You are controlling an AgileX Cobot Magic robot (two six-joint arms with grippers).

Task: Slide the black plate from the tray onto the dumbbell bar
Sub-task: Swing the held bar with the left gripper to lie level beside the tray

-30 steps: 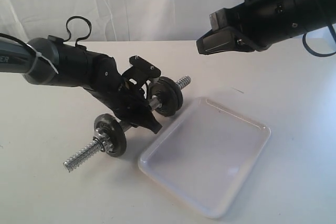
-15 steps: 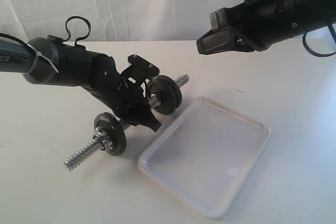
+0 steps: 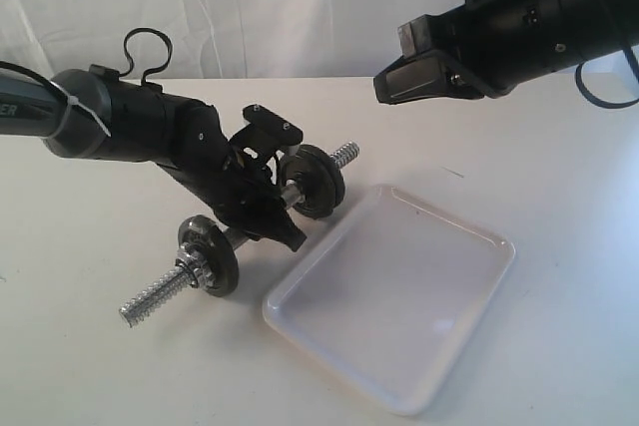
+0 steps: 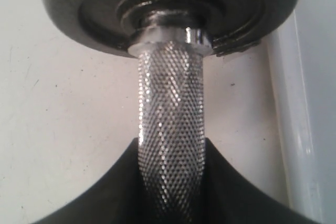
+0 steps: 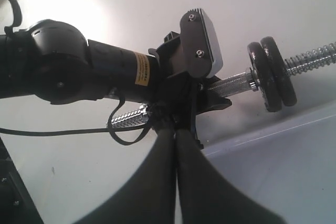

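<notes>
The chrome dumbbell bar (image 3: 255, 221) lies slanted just above the table, and my left gripper (image 3: 265, 214) is shut on its knurled middle (image 4: 170, 129). Two black plates (image 5: 273, 74) sit side by side on the bar's far end (image 3: 315, 179). A third black disc (image 3: 208, 256) with a metal collar sits near the close threaded end. I cannot tell which disc came from the tray. The white tray (image 3: 479, 246) to the right of the bar holds nothing. My right gripper (image 3: 391, 87) hovers high above the tray's far side, shut (image 5: 176, 129) on nothing.
A white cloth backdrop (image 3: 280, 7) hangs behind the white table. The tray's rim (image 4: 294, 129) runs close beside the far discs. The left arm's black body (image 5: 58, 66) stretches across the table's left part.
The left gripper and the bar have not moved. The right arm has not moved.
</notes>
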